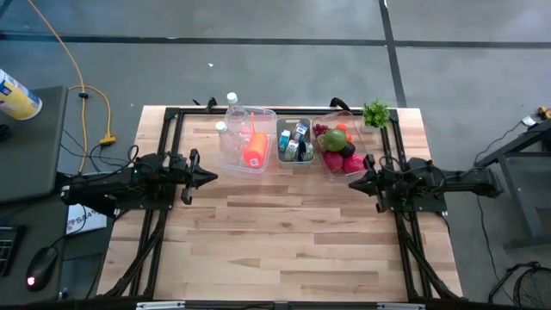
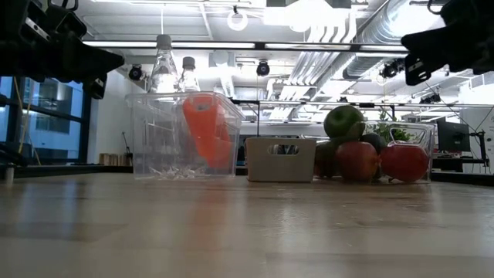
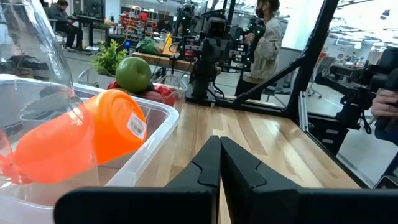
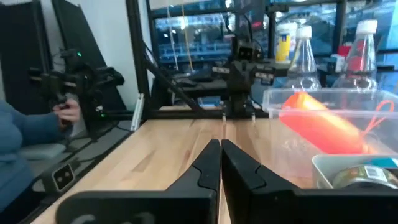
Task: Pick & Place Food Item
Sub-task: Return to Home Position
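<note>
Inside left bin (image 1: pixel 232 157), orange bottle (image 1: pixel 255 151).

Two clear bins (image 2: pixel 154 131) (image 2: pixel 421 135), one grey box (image 2: pixel 280 158). Two clear bottles (image 1: pixel 231 101) (image 1: pixel 221 128), one orange bottle (image 1: pixel 255 148). One green apple (image 1: pixel 336 139), two red fruits (image 1: pixel 334 161) (image 1: pixel 353 164), one kiwi (image 1: pixel 348 150), one reddish cluster (image 1: pixel 320 130), one leafy sprig (image 1: pixel 376 113). Cans (image 1: pixel 297 138) in the box: too hidden for a count.

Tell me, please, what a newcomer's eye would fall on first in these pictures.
The bright orange water bottle, slanted in the left transparent bin at the far edge of the table, stands out first. Next comes the green apple piled on red fruit in the right transparent bin. The left gripper and right gripper hang shut at either side, clear of both bins.
</note>
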